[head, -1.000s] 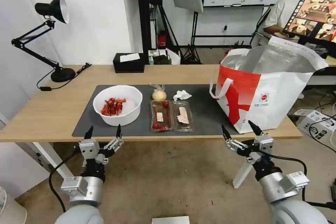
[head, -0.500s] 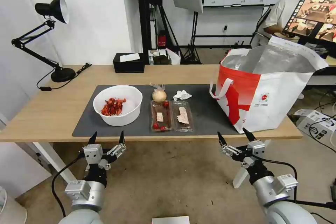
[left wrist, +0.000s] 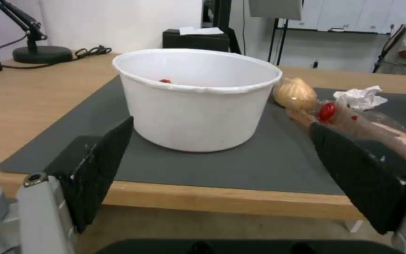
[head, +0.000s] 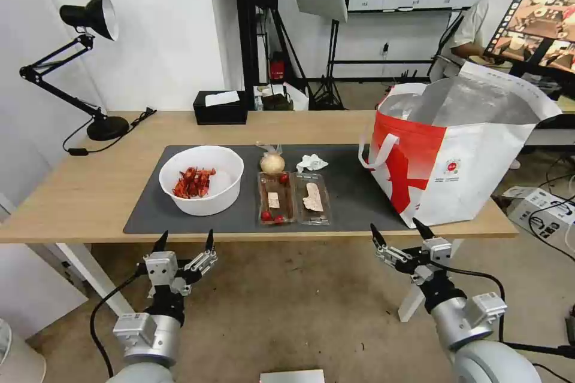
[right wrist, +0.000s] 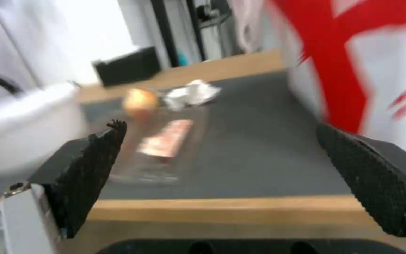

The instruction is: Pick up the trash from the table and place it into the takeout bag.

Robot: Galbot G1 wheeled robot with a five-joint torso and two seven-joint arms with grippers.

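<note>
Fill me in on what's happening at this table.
Nothing is picked up yet. The left hand and right hand hang open in front of the table's near edge. The bowl, two trays, bagged ball and tissue sit on the mat; the takeout bag stands open at the right.
</note>
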